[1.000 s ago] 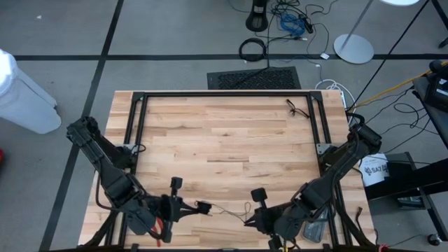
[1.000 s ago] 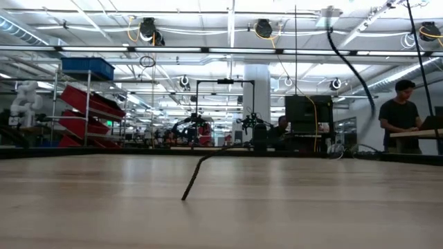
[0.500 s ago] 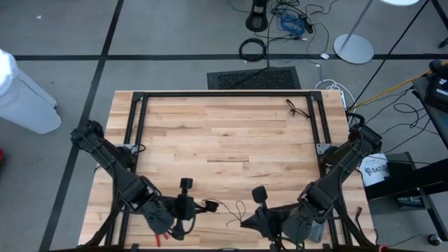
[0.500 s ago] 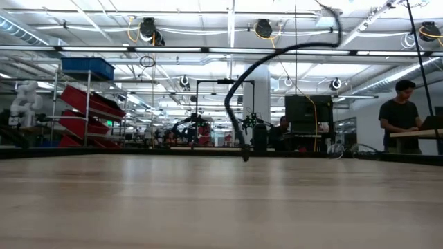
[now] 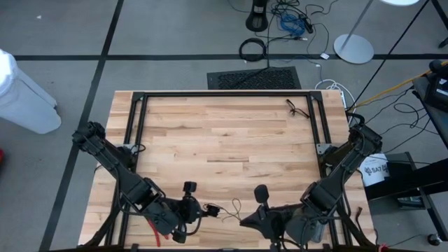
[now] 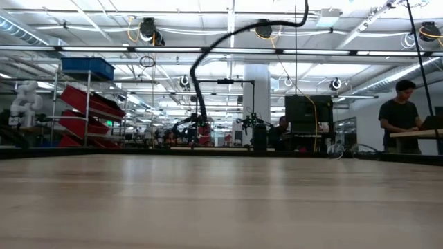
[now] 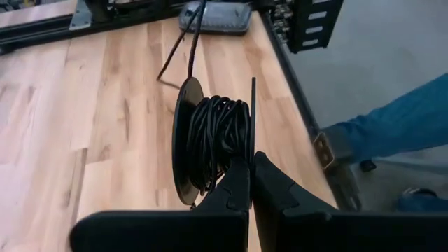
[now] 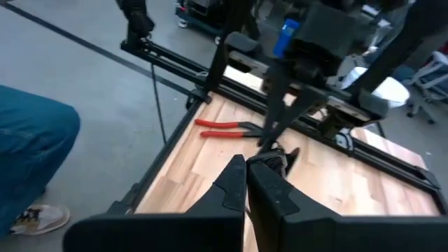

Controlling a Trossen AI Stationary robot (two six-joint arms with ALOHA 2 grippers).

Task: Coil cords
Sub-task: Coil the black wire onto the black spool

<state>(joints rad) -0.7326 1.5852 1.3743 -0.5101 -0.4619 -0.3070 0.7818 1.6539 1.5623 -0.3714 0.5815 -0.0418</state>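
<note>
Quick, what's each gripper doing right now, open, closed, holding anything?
Left gripper: jaws closed on the cord, which is wound on its small spool.
Right gripper: jaws closed; whether they pinch the thin cord cannot be told.

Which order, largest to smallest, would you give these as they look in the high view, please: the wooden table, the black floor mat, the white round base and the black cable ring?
1. wooden table
2. black floor mat
3. white round base
4. black cable ring
The table stands nearer the camera than the three on the floor, yet its lead is plain.

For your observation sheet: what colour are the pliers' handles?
Red; the pliers show best in the right wrist view.
</note>
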